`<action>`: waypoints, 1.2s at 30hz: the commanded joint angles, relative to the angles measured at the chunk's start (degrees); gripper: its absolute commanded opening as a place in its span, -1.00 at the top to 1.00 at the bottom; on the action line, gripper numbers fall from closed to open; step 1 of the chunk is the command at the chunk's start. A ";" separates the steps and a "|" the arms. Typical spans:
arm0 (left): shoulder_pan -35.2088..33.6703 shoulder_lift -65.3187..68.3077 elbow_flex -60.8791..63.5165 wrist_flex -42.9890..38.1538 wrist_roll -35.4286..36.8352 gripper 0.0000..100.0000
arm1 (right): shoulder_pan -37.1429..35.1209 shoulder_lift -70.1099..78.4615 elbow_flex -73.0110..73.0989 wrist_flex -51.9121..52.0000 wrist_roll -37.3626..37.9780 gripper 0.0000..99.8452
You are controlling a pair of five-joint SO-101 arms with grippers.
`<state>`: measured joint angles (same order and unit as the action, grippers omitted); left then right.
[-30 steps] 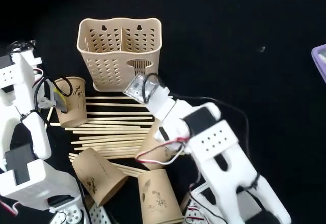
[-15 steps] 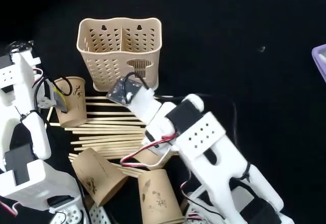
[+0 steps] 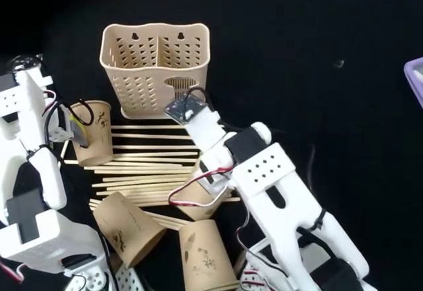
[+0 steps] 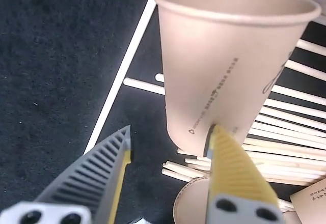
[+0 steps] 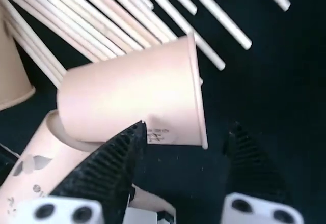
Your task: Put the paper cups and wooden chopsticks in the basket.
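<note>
A beige basket (image 3: 155, 66) stands at the back of the black table. In front of it lie several wooden chopsticks (image 3: 149, 165). An upright paper cup (image 3: 94, 132) (image 4: 229, 66) stands at their left end; my left gripper (image 4: 169, 132) is open beside its base, with the yellow finger (image 4: 224, 168) against the cup. A paper cup on its side (image 3: 198, 197) (image 5: 132, 99) lies under the right arm (image 3: 264, 172). My right gripper (image 5: 187, 130) hangs open just above that cup's rim end, black fingers astride it. Chopsticks (image 5: 127, 15) lie beyond it.
Two more paper cups lie on their sides near the front edge (image 3: 129, 228) (image 3: 208, 254). The left arm's white body (image 3: 30, 185) fills the left side. A purple object (image 3: 415, 76) sits at the right edge. Bare black cloth lies right of the basket.
The right arm's wrist swung left over the chopsticks, then back right and slightly toward the basket. The left arm and the upright cup stayed put.
</note>
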<state>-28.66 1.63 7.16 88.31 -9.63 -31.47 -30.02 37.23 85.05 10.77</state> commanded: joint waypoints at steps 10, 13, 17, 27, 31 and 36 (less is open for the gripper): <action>1.19 0.35 1.36 -0.26 0.35 0.52 | -2.11 -0.04 4.62 -1.23 6.95 0.86; 1.19 0.53 1.36 -0.26 0.35 0.52 | -1.93 -0.13 4.00 -0.35 7.30 0.94; 1.19 0.62 1.36 -0.26 0.35 0.52 | -1.85 -0.13 1.36 4.48 7.38 0.98; 1.27 0.18 1.98 0.26 0.35 0.52 | 8.53 -9.54 -10.59 14.15 8.09 0.98; 4.26 -0.53 3.38 0.35 0.35 0.52 | 18.64 -11.38 -7.60 8.00 16.62 0.98; 6.73 -6.51 5.49 0.26 0.35 0.52 | 26.90 -11.47 -0.22 -5.45 17.23 0.98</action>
<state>-23.91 -0.31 10.15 88.31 -9.63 -9.49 -39.96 35.47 86.46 27.03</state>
